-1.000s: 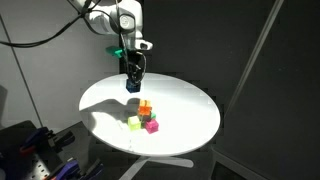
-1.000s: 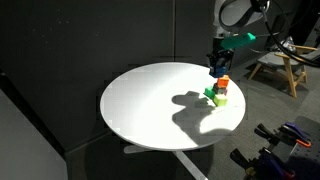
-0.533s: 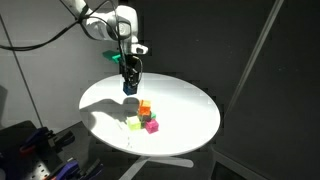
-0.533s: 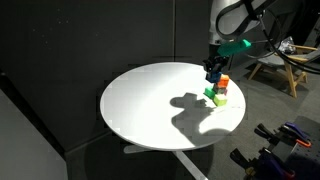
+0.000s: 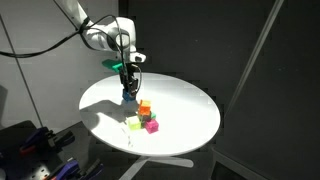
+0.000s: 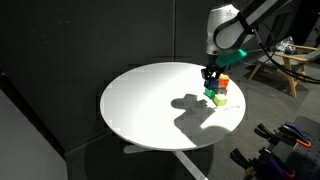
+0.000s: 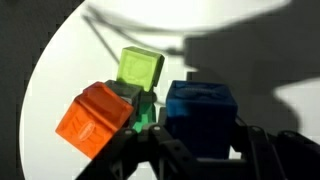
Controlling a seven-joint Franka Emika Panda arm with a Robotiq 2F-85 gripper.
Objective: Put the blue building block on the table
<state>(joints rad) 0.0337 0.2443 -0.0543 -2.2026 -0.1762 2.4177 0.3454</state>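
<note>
Yeah, claw point(image 5: 128, 93) clamped on the blue building block point(image 7: 200, 115), above the tabletop point(image 5: 190, 110), close to the orange cube point(image 7: 92, 118).

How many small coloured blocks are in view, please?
6: blue cube in the gripper; orange cube, grey cube, green cube, lime cube, magenta cube clustered on the round white table. Others may be hidden.

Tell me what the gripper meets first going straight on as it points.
The gripper points down: likely the table, the held blue building block touching first; remaining gap unclear.
</note>
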